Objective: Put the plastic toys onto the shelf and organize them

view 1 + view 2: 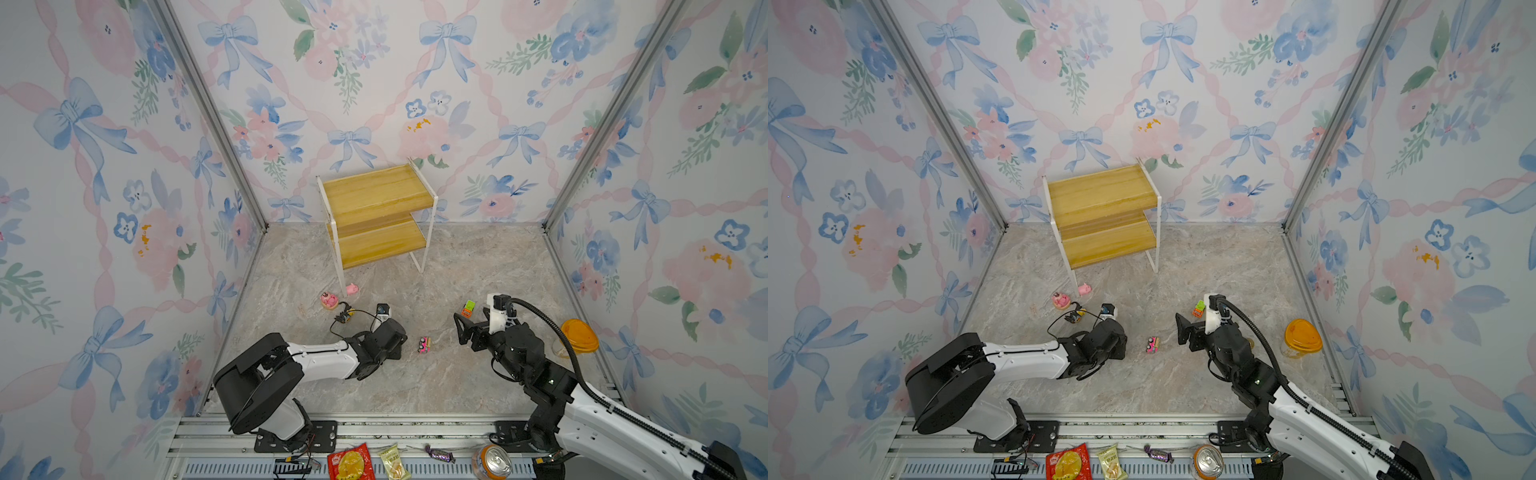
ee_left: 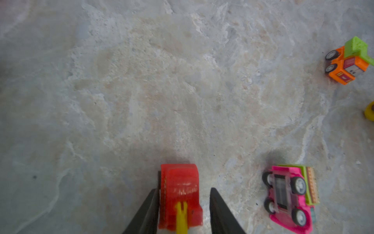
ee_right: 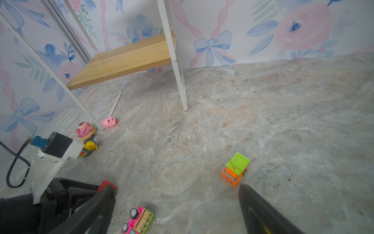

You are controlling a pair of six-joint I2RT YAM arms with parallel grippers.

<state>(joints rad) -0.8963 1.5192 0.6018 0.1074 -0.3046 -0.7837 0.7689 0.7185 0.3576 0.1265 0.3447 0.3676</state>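
Left wrist view: left tool (image 2: 184,189) jaws apart, straddling red car (image 2: 179,178) on worktop (image 2: 141,91), not clamped. Right tool (image 3: 177,187) wide apart, empty, near green-orange car (image 3: 235,169). Shelf (image 1: 376,195) bare at back; no toy placed yet.

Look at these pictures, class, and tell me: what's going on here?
Two robot arms are tidying small toys onto a shelf. The left gripper straddles the red car on the floor, one finger touching it, a gap at the other. The right gripper hangs open near the green-orange car. The pink car, pink pig and round pink figure lie on the floor; both shelf boards are bare.
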